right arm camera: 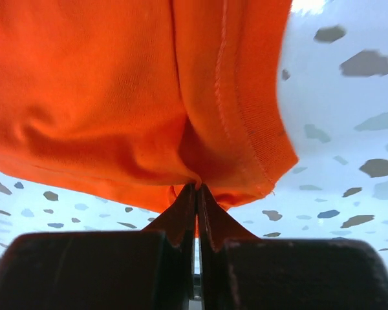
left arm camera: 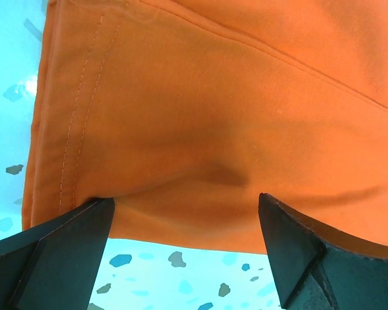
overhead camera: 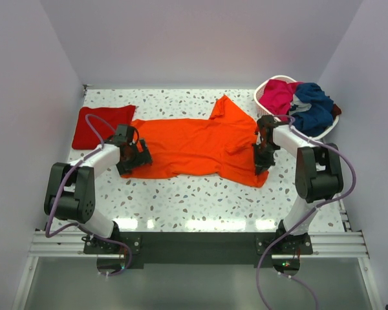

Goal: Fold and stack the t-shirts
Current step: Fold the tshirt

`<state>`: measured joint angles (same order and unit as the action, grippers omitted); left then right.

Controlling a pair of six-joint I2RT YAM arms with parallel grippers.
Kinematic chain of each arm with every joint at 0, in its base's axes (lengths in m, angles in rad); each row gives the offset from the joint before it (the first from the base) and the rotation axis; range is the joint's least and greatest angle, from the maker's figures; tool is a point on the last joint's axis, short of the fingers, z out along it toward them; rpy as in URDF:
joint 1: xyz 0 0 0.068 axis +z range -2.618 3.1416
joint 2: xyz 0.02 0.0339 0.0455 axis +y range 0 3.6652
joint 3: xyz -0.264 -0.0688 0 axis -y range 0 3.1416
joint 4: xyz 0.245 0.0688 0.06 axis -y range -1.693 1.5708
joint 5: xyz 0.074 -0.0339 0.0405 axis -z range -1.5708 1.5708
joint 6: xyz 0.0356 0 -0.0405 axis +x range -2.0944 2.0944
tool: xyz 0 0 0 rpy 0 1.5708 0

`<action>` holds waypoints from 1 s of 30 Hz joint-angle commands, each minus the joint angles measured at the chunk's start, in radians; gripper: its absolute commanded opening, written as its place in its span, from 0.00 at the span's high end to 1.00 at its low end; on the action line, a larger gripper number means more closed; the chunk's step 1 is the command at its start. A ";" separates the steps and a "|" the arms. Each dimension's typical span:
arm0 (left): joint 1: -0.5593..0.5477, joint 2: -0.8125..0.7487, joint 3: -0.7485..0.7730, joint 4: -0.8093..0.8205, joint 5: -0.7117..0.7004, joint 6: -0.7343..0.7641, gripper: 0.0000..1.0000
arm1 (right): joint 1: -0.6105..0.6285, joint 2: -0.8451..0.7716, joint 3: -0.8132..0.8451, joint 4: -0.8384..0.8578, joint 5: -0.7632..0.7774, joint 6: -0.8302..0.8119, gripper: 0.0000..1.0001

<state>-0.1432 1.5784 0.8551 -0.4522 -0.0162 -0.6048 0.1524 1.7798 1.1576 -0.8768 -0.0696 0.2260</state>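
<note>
Speckled desk (overhead camera: pixel 200 200) bearing a limp, bright orange t-shirt (overhead camera: pixel 194 145) laid out, best taken by its stitched hems: right gripper (right arm camera: pixel 196 187) pinched shut on one end's edge, left gripper (left arm camera: pixel 186 210) wide open over the other.

My top camera sits high behind my arm bases, looking down and forward over the table (overhead camera: pixel 181 200). My left wrist camera looks out between the fingers of my left tool (left arm camera: pixel 186 201), very near the orange t-shirt (left arm camera: pixel 213 116) (cloth fills most of the view). The right wrist camera looks past my right tool (right arm camera: pixel 196 187), equally near, at the shirt's opposite end. All three share that shirt and the speckled table.
</note>
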 commanded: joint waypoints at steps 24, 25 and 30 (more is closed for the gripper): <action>-0.002 -0.026 0.096 -0.137 -0.033 0.154 0.00 | -0.014 -0.002 0.241 -0.082 0.185 -0.028 0.45; -0.004 -0.038 0.111 -0.138 -0.024 0.154 0.00 | -0.013 -0.013 0.246 -0.074 0.159 -0.027 0.44; -0.010 -0.061 0.194 -0.138 0.012 0.132 0.00 | 0.050 -0.057 0.274 -0.027 0.011 -0.020 0.38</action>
<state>-0.1474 1.5665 0.9848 -0.5854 -0.0467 -0.4774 0.1596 1.7870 1.3819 -0.9436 0.0586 0.2043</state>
